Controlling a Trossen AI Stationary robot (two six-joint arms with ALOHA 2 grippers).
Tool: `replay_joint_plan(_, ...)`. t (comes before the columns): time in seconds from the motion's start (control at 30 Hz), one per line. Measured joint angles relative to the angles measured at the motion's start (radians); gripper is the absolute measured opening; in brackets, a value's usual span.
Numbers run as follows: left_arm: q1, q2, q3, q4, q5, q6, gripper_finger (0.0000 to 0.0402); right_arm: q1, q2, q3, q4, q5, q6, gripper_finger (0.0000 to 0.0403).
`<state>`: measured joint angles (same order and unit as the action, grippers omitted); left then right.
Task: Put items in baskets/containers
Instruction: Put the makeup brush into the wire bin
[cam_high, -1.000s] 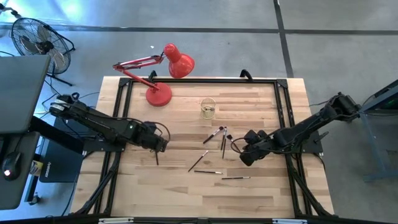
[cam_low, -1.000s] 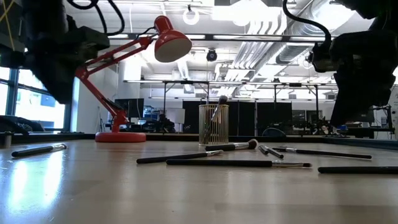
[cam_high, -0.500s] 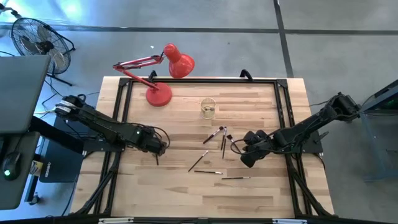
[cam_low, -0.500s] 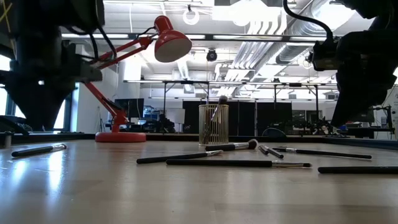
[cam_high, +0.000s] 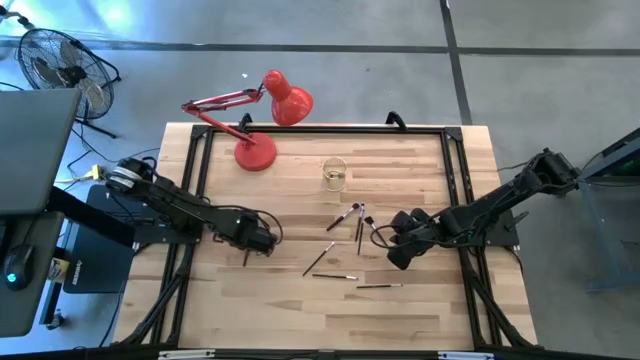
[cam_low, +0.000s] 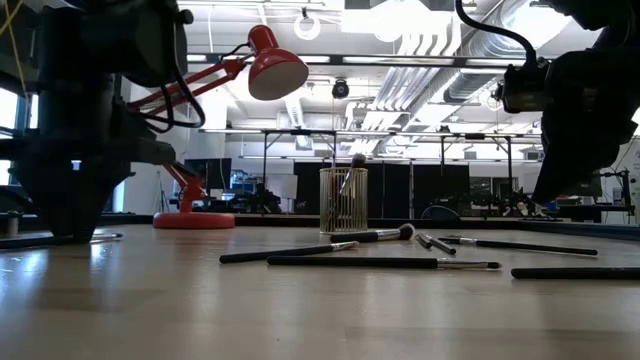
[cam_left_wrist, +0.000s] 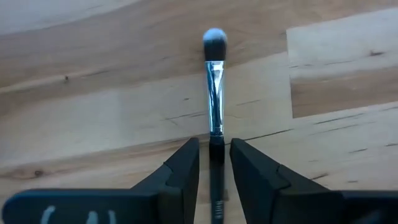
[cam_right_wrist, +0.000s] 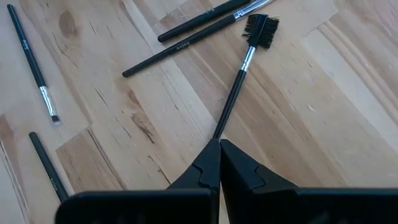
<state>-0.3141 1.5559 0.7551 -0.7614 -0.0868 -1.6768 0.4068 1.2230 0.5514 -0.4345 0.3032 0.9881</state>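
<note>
desk: pale wood planks; carries everything below.
lamp: red, at about 11 o'clock on the desk; not part of the job.
left gripper: at about 9 o'clock, low over a lone brush; jaws parted, one on each side of the handle, not yet closed on it.
right gripper: at about 3 o'clock, just beside the loose pile; jaws shut on nothing, their tip above the handle end of a fan-tipped brush.
cup: small gold metal-barred cup at about 12 o'clock, upright, with at least one brush in it already. Probably light and easy to tip; a brush should go in from above, not be pushed against the rim.
brushes: about six scattered flat between centre and 4 o'clock, some crossing or touching, well apart from the cup.
lone brush: lies flat, in line with the left jaws, round pale bristle head pointing away, shiny metal ferrule, dark handle between the jaws.
handling: likely very light, stiff and thin; the smooth round handle may roll or swivel in a loose pinch.
hold: judged best on the dark handle just behind the ferrule, near the balance point; keep off the soft bristles.
</note>
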Motion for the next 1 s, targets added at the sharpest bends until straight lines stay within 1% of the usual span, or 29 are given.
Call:
replay_joint_plan(0.07, 0.0, 0.01, 0.0, 0.013, -0.004, 0.075, 0.0092, 0.0, 0.0, 0.0, 0.004, 0.0, -0.001, 0.0)
replay_joint_plan(0.13, 0.0, 0.011, 0.001, 0.036, -0.013, 0.189, 0.0087, 0.0, 0.0, 0.0, 0.02, 0.0, -0.002, 0.0)
replay_joint_plan(0.23, 0.0, 0.015, 0.015, 0.048, -0.025, 0.336, 0.006, 0.0, 0.0, 0.0, 0.054, 0.0, -0.017, 0.0)
replay_joint_plan(0.33, -0.001, 0.017, 0.039, 0.045, -0.062, 0.433, 0.0018, -0.001, 0.001, 0.0, 0.144, 0.0, -0.075, 0.0)
replay_joint_plan(0.37, -0.001, 0.018, 0.047, 0.049, -0.075, 0.466, 0.0013, -0.001, 0.001, 0.0, 0.188, 0.001, -0.106, 0.0)
replay_joint_plan(0.43, -0.001, 0.02, 0.056, 0.081, -0.097, 0.554, 0.0017, -0.001, 0.001, 0.0, 0.289, 0.016, -0.186, 0.0)
replay_joint_plan(0.5, 0.0, 0.021, 0.059, 0.187, -0.108, 0.643, 0.002, -0.001, 0.001, 0.0, 0.383, 0.052, -0.304, 0.0)
replay_joint_plan(0.6, 0.0, 0.043, 0.066, 0.367, -0.118, 0.753, 0.0009, -0.018, 0.014, 0.0, 0.498, 0.109, -0.471, 0.0001)
replay_joint_plan(0.7, 0.0, 0.057, 0.061, 0.524, -0.138, 0.875, 0.0007, -0.056, 0.057, 0.0, 0.571, 0.105, -0.548, 0.0007)
replay_joint_plan(0.77, 0.011, 0.088, 0.069, 0.646, -0.144, 0.91, 0.0007, -0.082, 0.096, 0.0, 0.609, 0.074, -0.557, 0.0018)
replay_joint_plan(0.8, 0.02, 0.107, 0.068, 0.671, -0.139, 0.921, 0.0006, -0.097, 0.125, 0.0, 0.63, 0.052, -0.566, 0.0024)
replay_joint_plan(0.9, 0.041, 0.136, 0.073, 0.679, -0.125, 0.922, 0.0002, -0.125, 0.209, 0.003, 0.715, -0.006, -0.604, 0.005)
replay_joint_plan(1.0, 0.056, 0.177, 0.098, 0.705, -0.074, 0.922, 0.0002, -0.145, 0.296, 0.004, 0.844, -0.042, -0.628, 0.0078)
